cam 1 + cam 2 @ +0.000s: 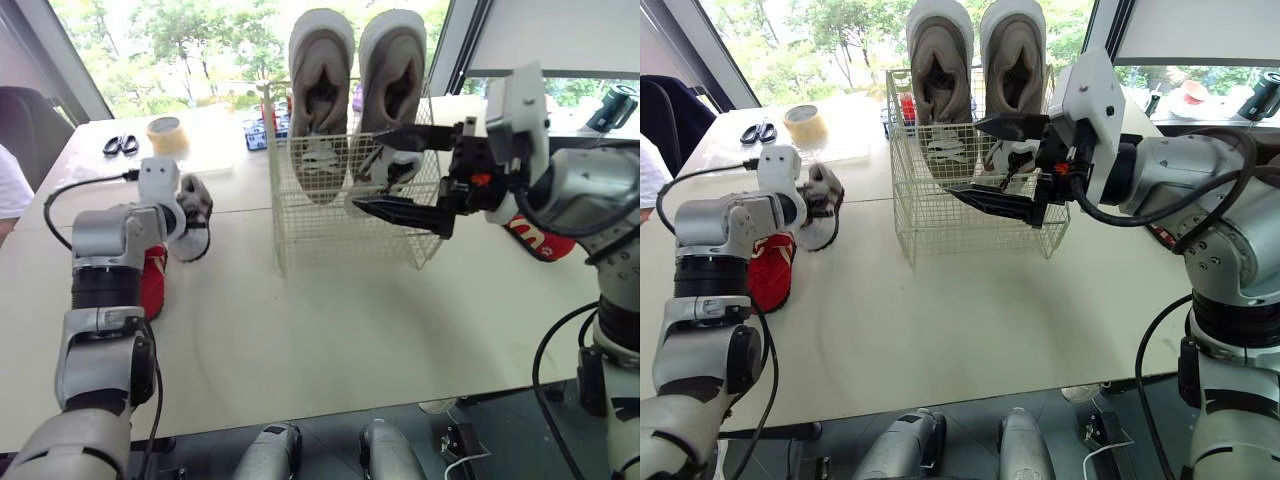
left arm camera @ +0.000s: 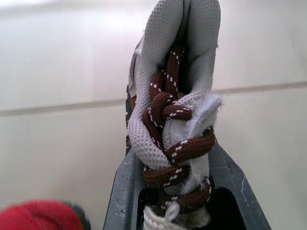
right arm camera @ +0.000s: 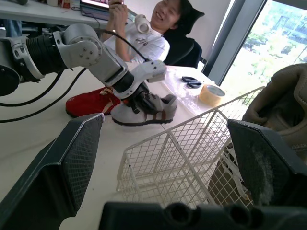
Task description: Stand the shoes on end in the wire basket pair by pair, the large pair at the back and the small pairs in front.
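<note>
Two large grey shoes (image 1: pixel 322 90) stand on end at the back of the white wire basket (image 1: pixel 300 225) in the middle of the table. My left gripper (image 1: pixel 193 215) is shut on a small grey shoe (image 2: pixel 168 110) with brown laces, which is held just above the table left of the basket. Beside it, under my left forearm, lies a red shoe (image 1: pixel 152 285). My right gripper (image 1: pixel 375 170) hangs open at the basket's front right, level with its rim, holding nothing. Another red shoe (image 1: pixel 540 242) lies on the table behind my right arm.
A roll of tape (image 1: pixel 167 133) and scissors (image 1: pixel 121 145) lie at the back left of the table. A person (image 3: pixel 153 33) sits by a dark chair beyond the table's left side. The table's front edge (image 1: pixel 300 405) is close to me.
</note>
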